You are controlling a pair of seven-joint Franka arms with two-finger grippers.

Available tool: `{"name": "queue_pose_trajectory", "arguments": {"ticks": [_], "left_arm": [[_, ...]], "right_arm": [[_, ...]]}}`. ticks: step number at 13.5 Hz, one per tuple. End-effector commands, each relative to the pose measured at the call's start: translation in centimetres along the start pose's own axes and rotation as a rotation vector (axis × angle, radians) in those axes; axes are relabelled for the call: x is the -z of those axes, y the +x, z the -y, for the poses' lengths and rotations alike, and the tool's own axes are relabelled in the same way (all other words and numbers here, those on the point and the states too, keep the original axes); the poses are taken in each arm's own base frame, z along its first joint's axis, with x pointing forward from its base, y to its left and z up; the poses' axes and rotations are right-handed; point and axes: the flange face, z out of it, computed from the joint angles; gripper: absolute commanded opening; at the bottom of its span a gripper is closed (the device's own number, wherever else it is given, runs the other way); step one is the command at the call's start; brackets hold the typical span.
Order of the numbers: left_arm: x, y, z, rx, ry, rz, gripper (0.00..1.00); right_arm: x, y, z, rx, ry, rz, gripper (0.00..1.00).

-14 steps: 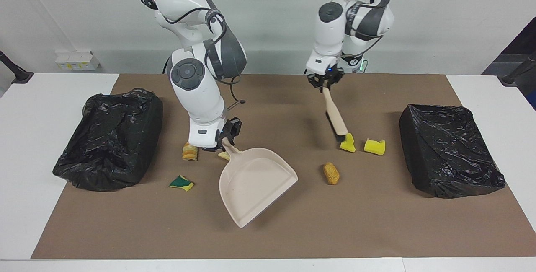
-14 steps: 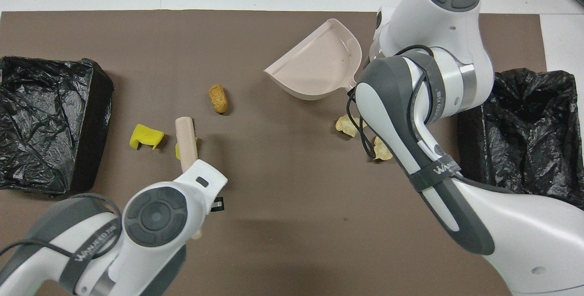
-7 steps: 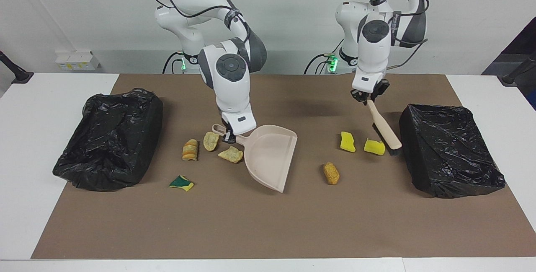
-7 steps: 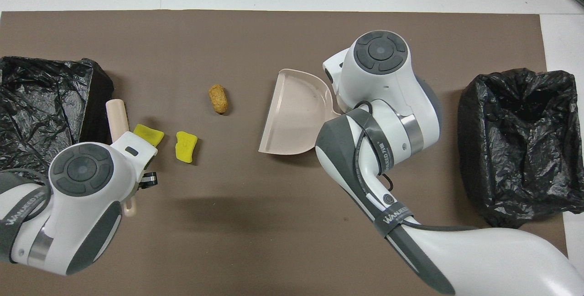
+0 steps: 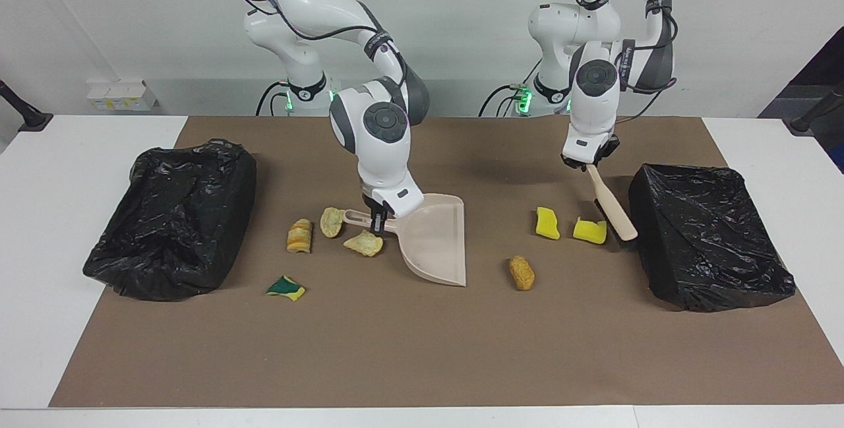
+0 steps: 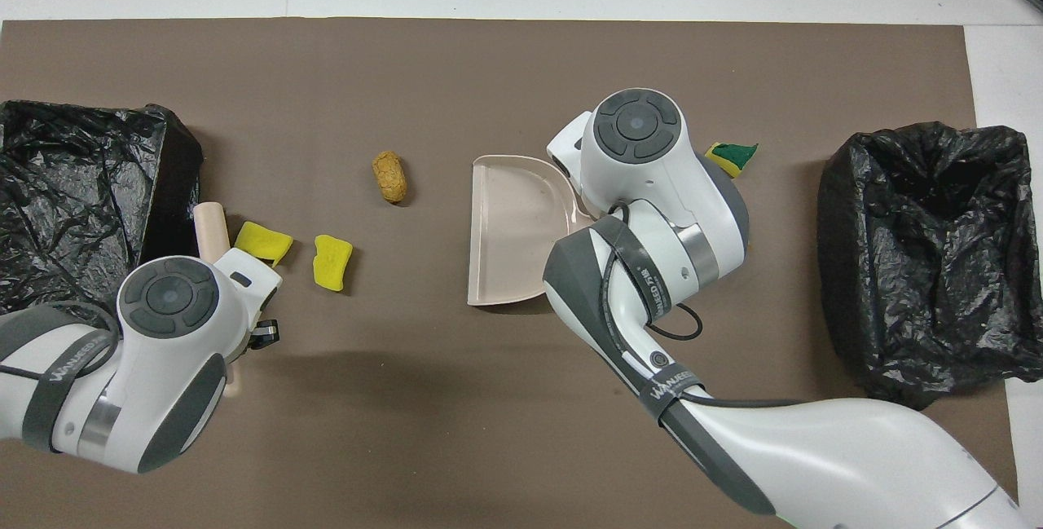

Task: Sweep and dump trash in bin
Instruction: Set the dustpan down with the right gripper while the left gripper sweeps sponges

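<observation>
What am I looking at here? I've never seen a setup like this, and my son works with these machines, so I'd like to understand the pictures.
These are two white robot arms at a table covered by a brown mat. One picture looks at them from across the table, so its sides are swapped; the other looks down from above their own end.

The right gripper is shut on the handle of a beige dustpan whose mouth rests on the mat. The left gripper is shut on a brush slanting down beside two yellow sponge pieces.

Also on the mat: a brown chunk, three tan scraps by the dustpan's handle, and a green-and-yellow bit. A bin lined with a black bag stands at each end. The dustpan is empty.
</observation>
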Motion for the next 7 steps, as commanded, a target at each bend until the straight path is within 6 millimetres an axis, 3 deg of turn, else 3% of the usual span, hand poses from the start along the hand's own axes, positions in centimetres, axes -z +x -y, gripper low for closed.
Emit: {"name": "queue_pose_trajectory", "arguments": {"ticks": [1, 7], "left_arm": [[-0.4, -0.5, -0.6, -0.001, -0.01, -0.011, 0.0], [1.7, -3.3, -7.2, 0.026, -0.259, 0.082, 0.0]], "right_arm": [[-0.1, 0.1, 0.3, 0.052, -0.016, 0.015, 0.0], [-0.9, 0.0, 0.5, 0.057, -0.008, 0.019, 0.0]]}}
